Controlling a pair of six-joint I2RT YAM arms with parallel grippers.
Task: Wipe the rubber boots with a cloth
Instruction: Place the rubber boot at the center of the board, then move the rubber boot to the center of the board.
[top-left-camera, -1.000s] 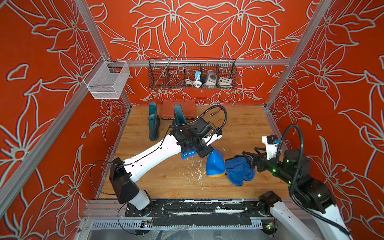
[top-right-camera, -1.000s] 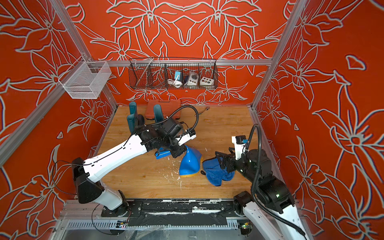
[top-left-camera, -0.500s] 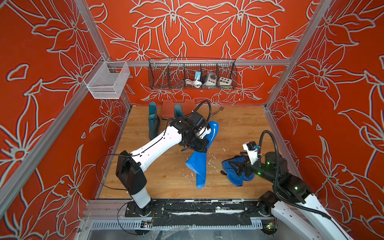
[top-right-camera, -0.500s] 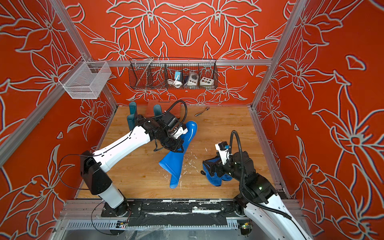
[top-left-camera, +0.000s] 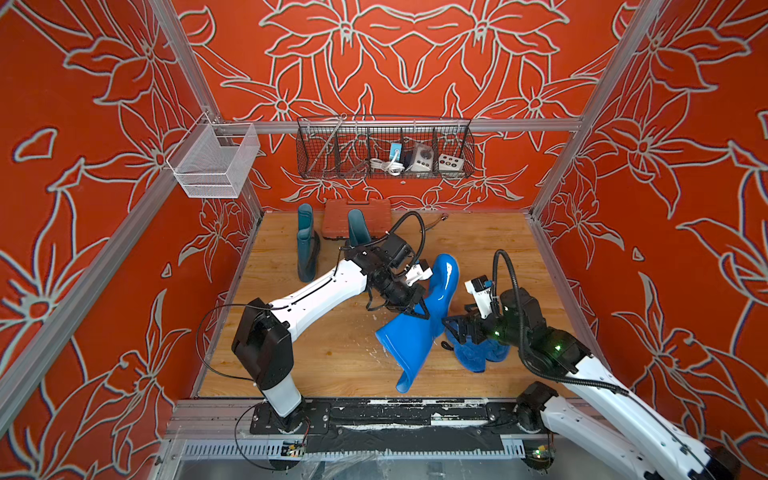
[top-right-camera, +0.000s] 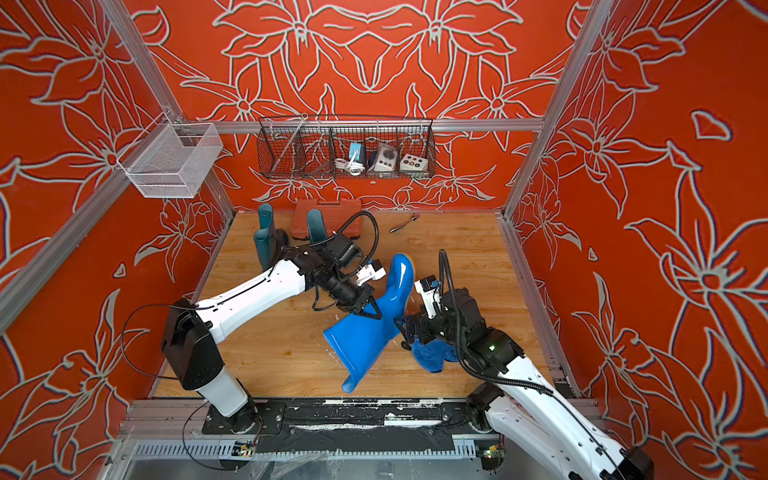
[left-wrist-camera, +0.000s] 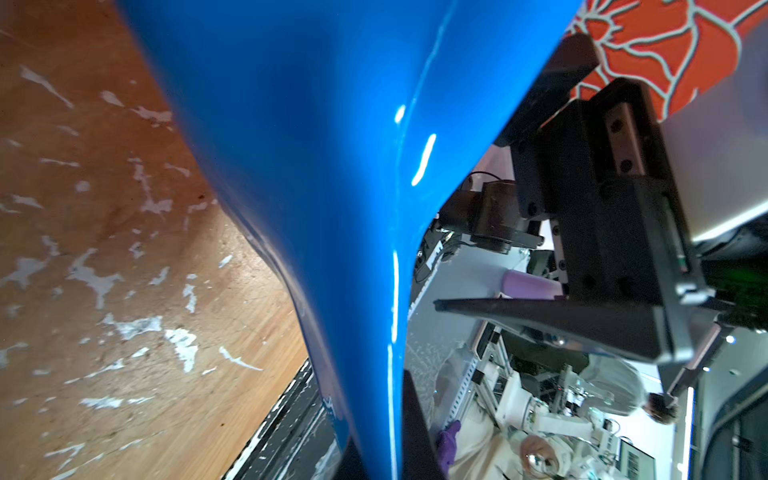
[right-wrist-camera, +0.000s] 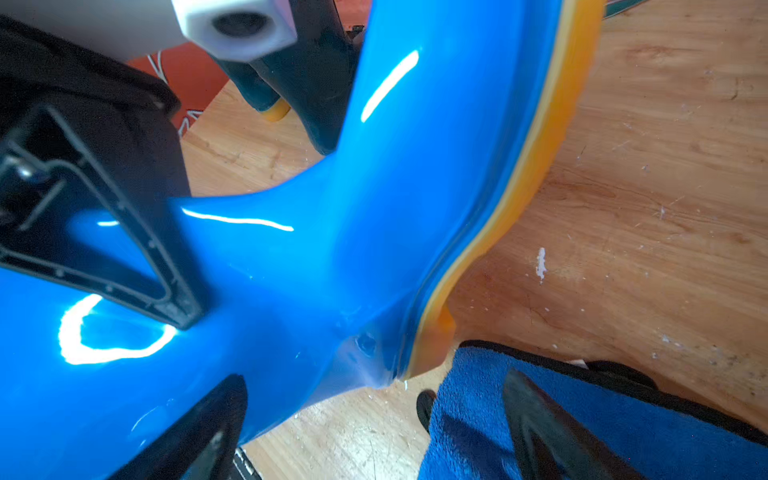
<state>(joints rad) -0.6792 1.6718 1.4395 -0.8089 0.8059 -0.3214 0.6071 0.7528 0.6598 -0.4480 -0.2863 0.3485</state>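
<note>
The bright blue rubber boot (top-left-camera: 419, 336) (top-right-camera: 365, 338) is held on its side above mid-table, toe toward the back, shaft opening toward the front. My left gripper (top-left-camera: 411, 309) (left-wrist-camera: 384, 449) is shut on its shaft wall (left-wrist-camera: 332, 166). Beside the boot's heel on the right, the fuzzy blue cloth (top-left-camera: 478, 357) (top-right-camera: 432, 359) (right-wrist-camera: 478, 415) rests on the wood. My right gripper (top-left-camera: 457, 332) (right-wrist-camera: 374, 380) hangs open over it, one finger above the cloth, the other above the boot (right-wrist-camera: 332, 249). Two dark teal boots (top-left-camera: 307, 249) (top-left-camera: 358, 226) stand at the back left.
An orange ribbed case (top-left-camera: 374, 212) lies against the back wall behind the teal boots. A small metal tool (top-right-camera: 403, 224) lies at the back centre. A wire basket (top-left-camera: 384, 151) and a mesh bin (top-left-camera: 214, 164) hang on the walls. White flecks mark the wooden floor.
My left arm has turned the blue boot round, toe to the back. My right gripper has opened wider and moved in beside the boot's heel, over the cloth.
</note>
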